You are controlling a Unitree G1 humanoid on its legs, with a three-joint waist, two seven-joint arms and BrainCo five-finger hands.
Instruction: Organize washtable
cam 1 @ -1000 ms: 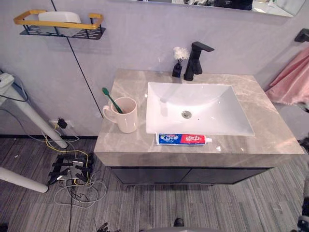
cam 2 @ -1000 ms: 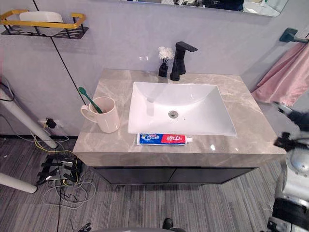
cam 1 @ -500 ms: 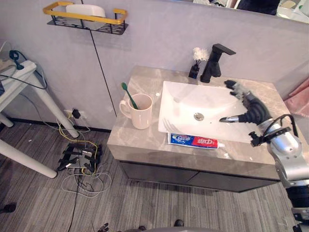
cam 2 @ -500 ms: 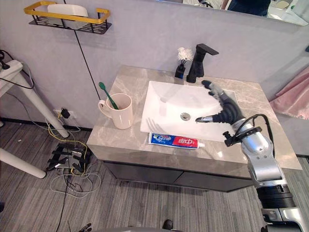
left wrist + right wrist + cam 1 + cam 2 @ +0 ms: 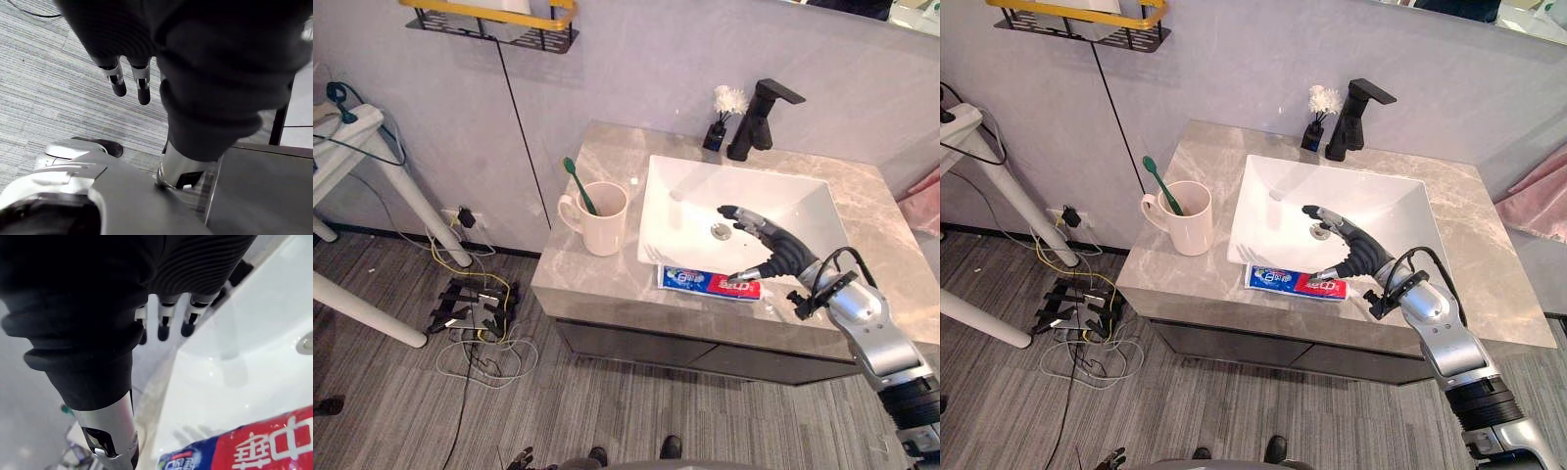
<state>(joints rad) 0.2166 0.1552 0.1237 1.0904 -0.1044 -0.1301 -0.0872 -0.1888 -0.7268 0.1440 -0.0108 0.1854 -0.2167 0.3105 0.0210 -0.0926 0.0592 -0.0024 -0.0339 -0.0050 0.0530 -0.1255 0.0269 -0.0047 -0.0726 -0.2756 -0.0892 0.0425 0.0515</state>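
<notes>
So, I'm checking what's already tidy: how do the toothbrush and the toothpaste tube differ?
The green toothbrush stands tilted in the beige mug; the toothpaste tube lies flat on the countertop before the sink. The toothbrush is slim and single-coloured; the tube is broad, blue, white and red. The open right hand hangs over the tube; no hand is near the toothbrush. Both are tooth-care items.

Toothpaste tube (image 5: 709, 282) sits on the counter (image 5: 579, 282) just by the right hand (image 5: 785, 257), sink (image 5: 690, 191) behind it, mug (image 5: 605, 225) holding a toothbrush (image 5: 576, 182) well left.
</notes>
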